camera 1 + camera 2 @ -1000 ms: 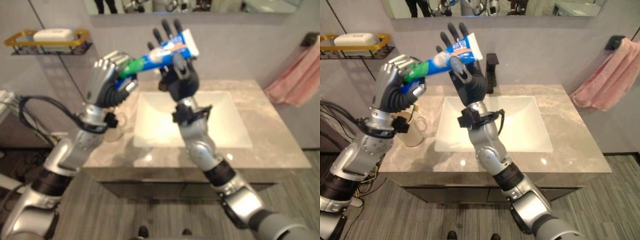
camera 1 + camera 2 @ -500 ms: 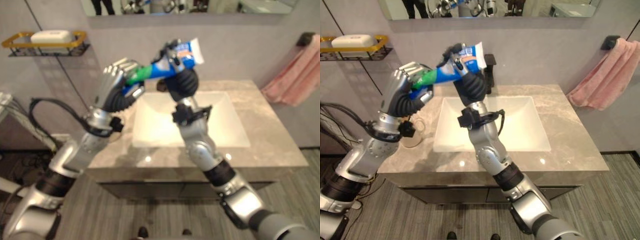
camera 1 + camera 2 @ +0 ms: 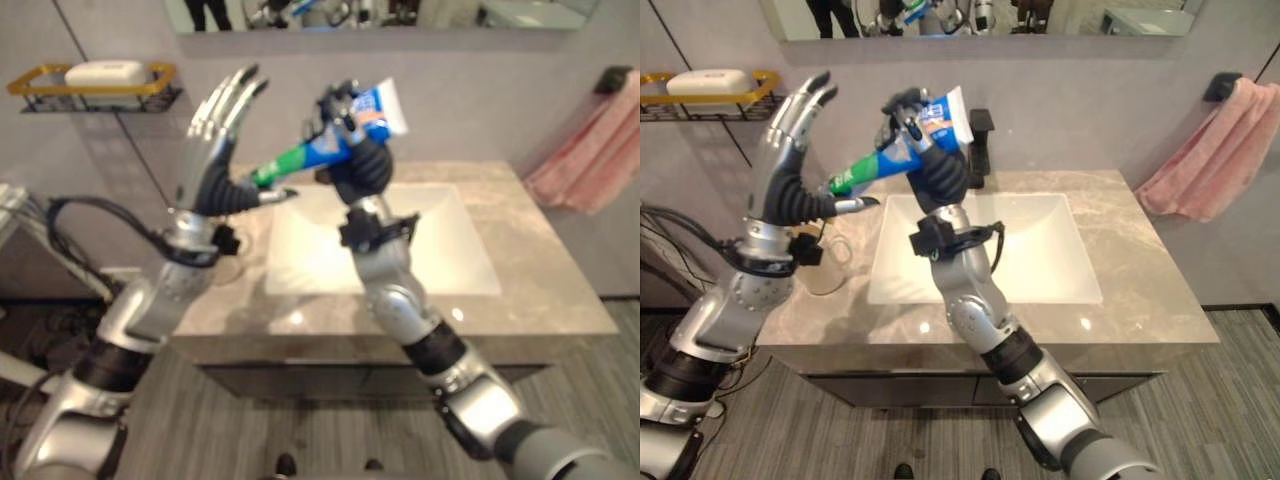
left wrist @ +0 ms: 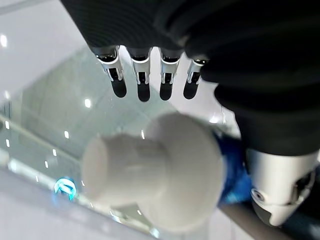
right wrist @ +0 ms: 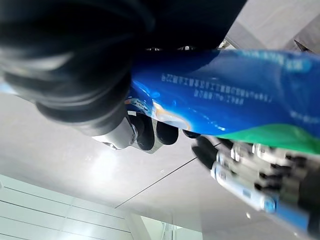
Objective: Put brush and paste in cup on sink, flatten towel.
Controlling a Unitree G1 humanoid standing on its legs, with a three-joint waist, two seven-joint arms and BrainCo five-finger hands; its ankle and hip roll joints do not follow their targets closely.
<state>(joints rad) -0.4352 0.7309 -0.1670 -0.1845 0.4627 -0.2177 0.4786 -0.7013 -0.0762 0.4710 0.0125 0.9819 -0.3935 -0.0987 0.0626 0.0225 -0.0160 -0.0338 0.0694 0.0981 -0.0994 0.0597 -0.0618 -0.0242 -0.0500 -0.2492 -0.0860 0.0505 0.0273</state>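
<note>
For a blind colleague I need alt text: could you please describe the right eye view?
The robot's right hand holds a blue and green toothpaste tube raised above a white rectangular sink, while its left hand is open beside the tube's cap end. A pink towel hangs bunched on the wall.

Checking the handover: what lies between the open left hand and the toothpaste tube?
Nothing: in the right eye view the left hand stands open beside the toothpaste tube, held by the right hand.

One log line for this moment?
right hand: shut on toothpaste tube | left hand: open beside tube | cup: on counter | towel: on hook
</note>
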